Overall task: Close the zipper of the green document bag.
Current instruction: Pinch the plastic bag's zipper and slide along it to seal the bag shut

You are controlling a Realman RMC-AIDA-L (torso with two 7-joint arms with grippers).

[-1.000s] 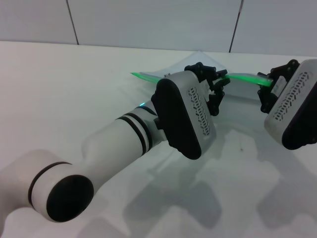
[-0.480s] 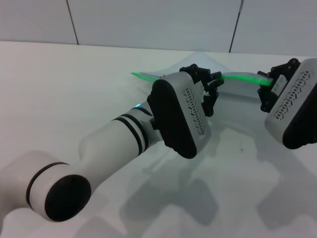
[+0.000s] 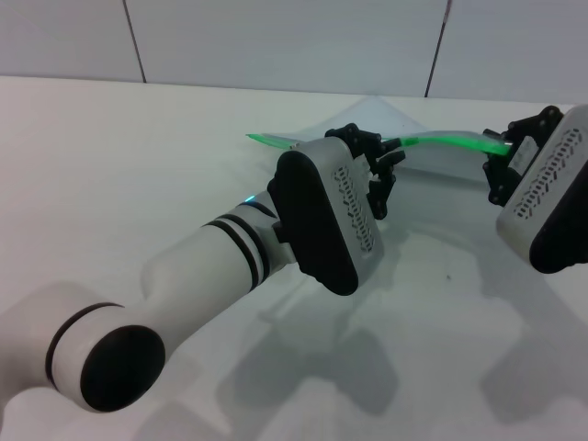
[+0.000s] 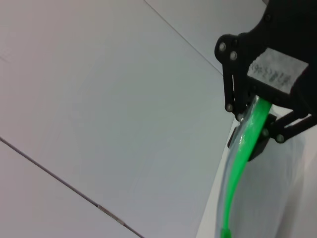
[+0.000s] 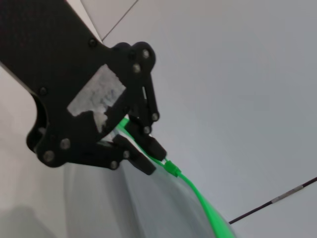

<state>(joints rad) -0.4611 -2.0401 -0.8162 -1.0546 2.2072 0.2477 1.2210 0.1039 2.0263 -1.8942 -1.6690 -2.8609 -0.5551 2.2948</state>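
Head view: both grippers pinch the zipper (image 3: 441,141)

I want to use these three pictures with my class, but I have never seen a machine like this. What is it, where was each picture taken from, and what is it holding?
It is a two-armed robot at a white table. The wide picture comes from a camera on its head; the other two come from cameras on its wrists, each showing the opposite arm's gripper. Both hold up a green document bag by its zipper, the bright green edge strip. The left gripper grips mid-strip, the right gripper clamps the end.
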